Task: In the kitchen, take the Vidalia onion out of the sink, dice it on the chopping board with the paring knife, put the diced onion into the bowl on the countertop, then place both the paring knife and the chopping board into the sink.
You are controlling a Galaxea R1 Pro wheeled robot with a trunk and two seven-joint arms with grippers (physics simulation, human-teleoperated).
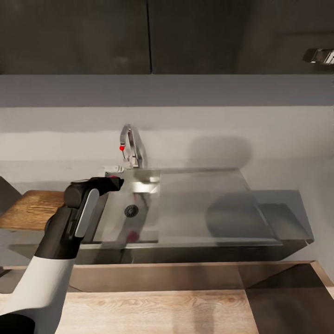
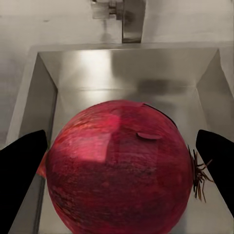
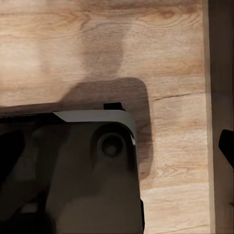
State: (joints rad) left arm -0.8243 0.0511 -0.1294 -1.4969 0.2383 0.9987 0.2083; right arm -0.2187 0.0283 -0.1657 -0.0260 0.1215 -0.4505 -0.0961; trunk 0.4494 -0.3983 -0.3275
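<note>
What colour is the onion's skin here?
Deep red to magenta, with darker streaks; the onion shows best in the left wrist view.

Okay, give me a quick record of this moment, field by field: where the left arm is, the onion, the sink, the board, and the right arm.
left gripper: reaching over the sink basin, jaws either side of the onion, contact unclear
onion: dark red, whole, roots at one end, over the basin floor
sink: steel basin with round drain, drainboard on its right, faucet behind
chopping board: wooden, on the counter left of the basin
right wrist view: wood plank floor, part of the robot base
</note>
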